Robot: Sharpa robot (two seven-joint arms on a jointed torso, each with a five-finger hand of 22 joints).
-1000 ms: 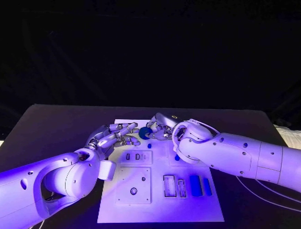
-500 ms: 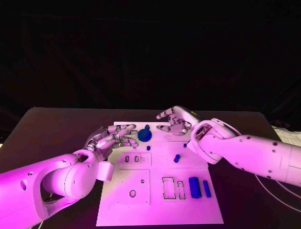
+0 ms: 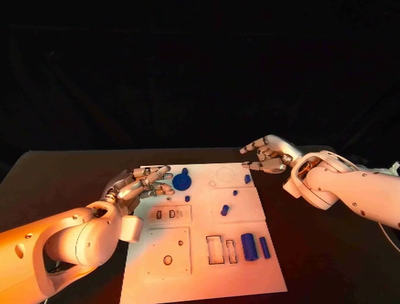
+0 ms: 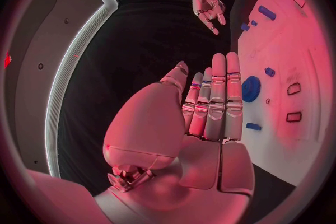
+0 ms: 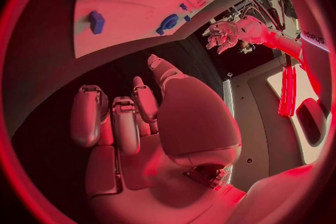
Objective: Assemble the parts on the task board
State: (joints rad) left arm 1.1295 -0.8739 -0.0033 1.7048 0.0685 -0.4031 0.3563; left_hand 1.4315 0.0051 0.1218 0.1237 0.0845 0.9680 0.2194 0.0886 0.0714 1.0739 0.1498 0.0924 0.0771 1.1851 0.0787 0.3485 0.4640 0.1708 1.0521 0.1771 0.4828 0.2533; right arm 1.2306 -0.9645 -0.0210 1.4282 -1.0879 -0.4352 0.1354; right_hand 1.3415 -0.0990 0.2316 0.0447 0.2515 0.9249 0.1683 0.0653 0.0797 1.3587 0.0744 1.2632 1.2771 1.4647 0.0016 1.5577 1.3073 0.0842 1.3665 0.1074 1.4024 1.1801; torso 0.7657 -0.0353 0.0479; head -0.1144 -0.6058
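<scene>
Blue disc (image 3: 181, 182) sits just beyond left hand (image 3: 143, 185) fingers (image 3: 160, 188); right hand (image 3: 268, 154) farther off; both empty, fingers loose.

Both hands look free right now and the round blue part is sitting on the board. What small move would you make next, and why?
Probably ease the right hand across to the small blue part at the board's right edge and grip it. That hand holds nothing, its fingers are loose, and it hovers right beside the part at the board's far end. The left hand, also holding nothing, sits beside the round blue part.
</scene>
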